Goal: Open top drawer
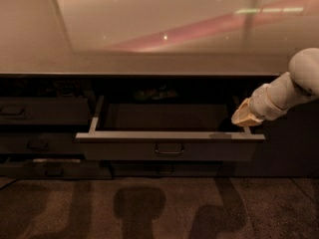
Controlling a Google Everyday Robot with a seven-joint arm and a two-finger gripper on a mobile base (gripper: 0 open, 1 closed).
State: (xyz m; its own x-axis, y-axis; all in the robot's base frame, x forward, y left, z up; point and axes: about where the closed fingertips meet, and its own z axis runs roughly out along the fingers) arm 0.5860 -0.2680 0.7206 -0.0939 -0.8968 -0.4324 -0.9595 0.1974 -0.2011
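Tan gripper [243, 117] hangs at the right middle of the frame, just over the right end of the top drawer [169, 146]. It is closed. One top drawer sits pulled out, low in the middle, with one small handle [169, 150]. Three narrower drawers [40, 112] are stacked at the left

The robot's arm [294, 86] comes in from 3 o'clock, its upper part cut off by the frame edge. Its claw [246, 117] hangs at the right end of the open top drawer [119, 151], masking part of that side. Dim shapes [152, 92] in the dark recess at 12 o'clock are too murky to identify. The surface [149, 59] and the narrower drawers [40, 111] at 9 o'clock are cropped by the frame.
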